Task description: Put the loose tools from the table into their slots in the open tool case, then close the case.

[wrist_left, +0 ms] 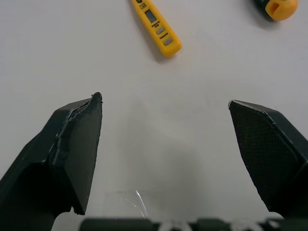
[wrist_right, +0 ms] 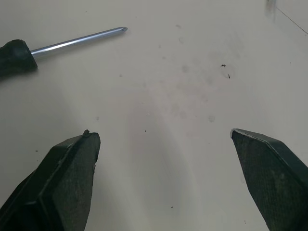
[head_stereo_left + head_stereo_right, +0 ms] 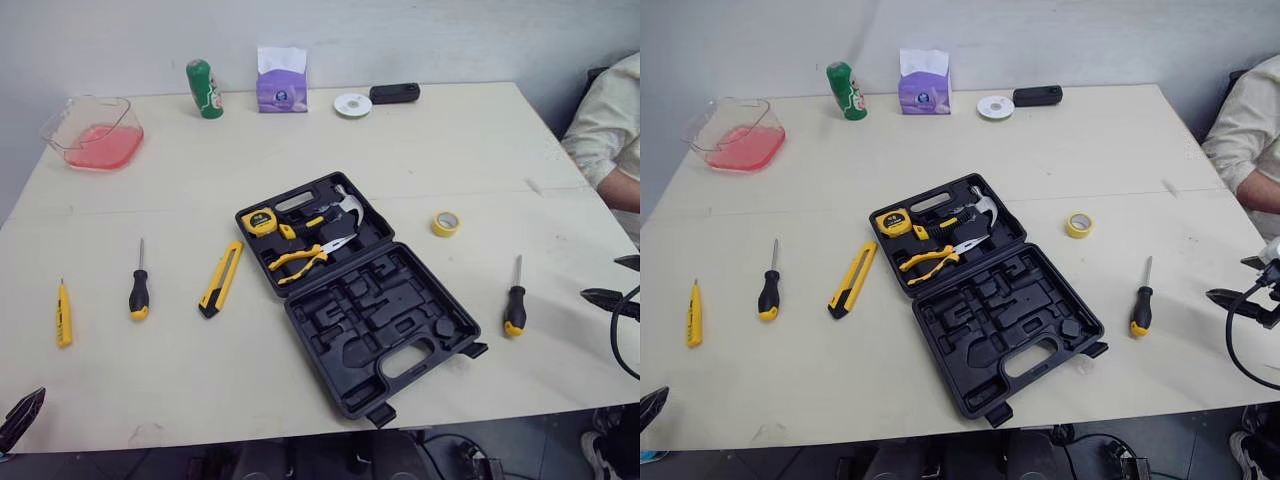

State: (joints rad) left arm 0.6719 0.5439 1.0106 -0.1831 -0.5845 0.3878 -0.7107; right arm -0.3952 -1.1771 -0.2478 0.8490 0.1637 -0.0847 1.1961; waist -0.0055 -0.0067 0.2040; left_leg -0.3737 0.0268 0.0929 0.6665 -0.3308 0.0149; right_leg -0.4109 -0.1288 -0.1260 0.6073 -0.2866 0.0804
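Black tool case [image 3: 385,305] open, holding tape measure [image 3: 260,221], hammer [image 3: 340,207], pliers [image 3: 305,258], left gripper [image 1: 163,100] and right gripper [image 2: 161,133] both spread apart

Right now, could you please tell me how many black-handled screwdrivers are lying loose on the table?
2. One screwdriver lies left of the tool case, between the yellow tester pen and the utility knife; the other screwdriver lies right of the case.

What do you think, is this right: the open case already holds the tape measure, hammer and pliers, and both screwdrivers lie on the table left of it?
Not quite. Only one screwdriver lies left of the case; the other screwdriver lies right of it, as the left eye view shows. The tape measure, hammer and pliers are in the case.
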